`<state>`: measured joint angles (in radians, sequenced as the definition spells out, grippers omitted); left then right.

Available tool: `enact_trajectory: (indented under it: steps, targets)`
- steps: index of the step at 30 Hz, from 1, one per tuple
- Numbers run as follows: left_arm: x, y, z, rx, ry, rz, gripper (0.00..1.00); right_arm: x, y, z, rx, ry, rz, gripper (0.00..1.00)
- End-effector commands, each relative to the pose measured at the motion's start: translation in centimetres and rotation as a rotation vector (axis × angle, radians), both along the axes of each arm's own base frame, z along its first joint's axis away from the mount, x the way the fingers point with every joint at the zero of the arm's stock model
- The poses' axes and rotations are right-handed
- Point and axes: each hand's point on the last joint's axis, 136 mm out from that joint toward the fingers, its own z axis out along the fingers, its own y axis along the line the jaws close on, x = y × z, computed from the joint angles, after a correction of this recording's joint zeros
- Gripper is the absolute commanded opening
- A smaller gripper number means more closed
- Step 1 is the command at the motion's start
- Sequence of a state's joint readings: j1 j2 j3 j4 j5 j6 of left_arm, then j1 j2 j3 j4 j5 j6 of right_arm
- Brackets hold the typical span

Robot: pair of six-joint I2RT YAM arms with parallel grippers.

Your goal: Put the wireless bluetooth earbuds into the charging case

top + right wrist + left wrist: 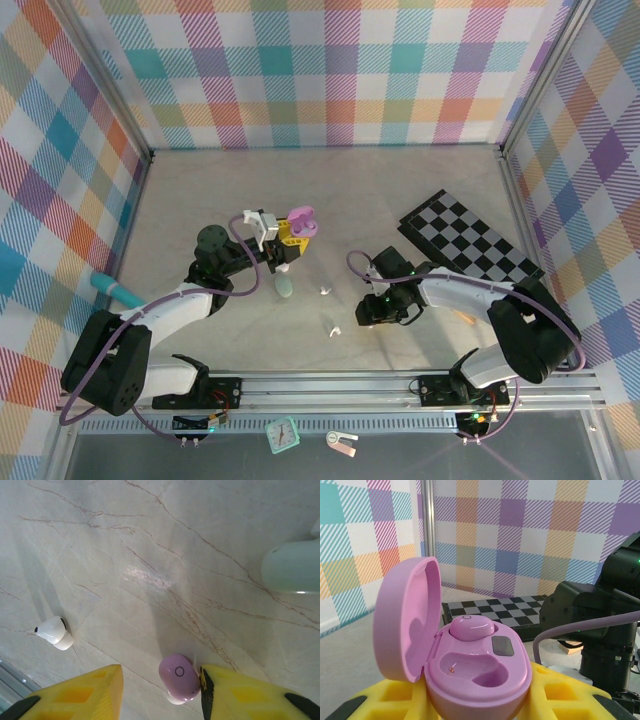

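Note:
My left gripper (pixel 285 236) (pixel 477 702) is shut on the base of a pale purple charging case (pixel 302 219) (pixel 480 680), held above the table with its lid open and upright. One purple earbud (pixel 472 628) sits in the far slot. The near slot (pixel 482 672) is empty. My right gripper (pixel 372 312) (pixel 161 672) is low over the table, open, straddling a second purple earbud (pixel 179 676). That bud lies on the table against the right yellow finger (pixel 240 695), and a gap separates it from the left finger (pixel 85 692).
Two white earbuds (pixel 323 291) (pixel 331 327) lie between the arms; one white earbud (pixel 54 631) lies left of my right gripper. A mint case (pixel 285 287) (pixel 292 566) rests under the left gripper. A checkered board (pixel 470 240) lies at the back right, a teal object (pixel 115 290) at the left wall.

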<state>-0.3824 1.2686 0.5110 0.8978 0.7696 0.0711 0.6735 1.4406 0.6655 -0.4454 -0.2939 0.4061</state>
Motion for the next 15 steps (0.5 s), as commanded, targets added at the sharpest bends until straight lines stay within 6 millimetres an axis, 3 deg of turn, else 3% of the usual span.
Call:
enact_trajectory:
  steps: [1, 15]
  targets:
    - [-0.33, 0.23, 0.92, -0.019, -0.047, -0.016, 0.19, -0.82, -0.10, -0.55, -0.005, 0.039, 0.001, 0.42]
    - [-0.35, 0.08, 0.87, -0.018, -0.042, -0.027, 0.19, -0.61, -0.14, -1.43, -0.020, 0.054, -0.024, 0.25]
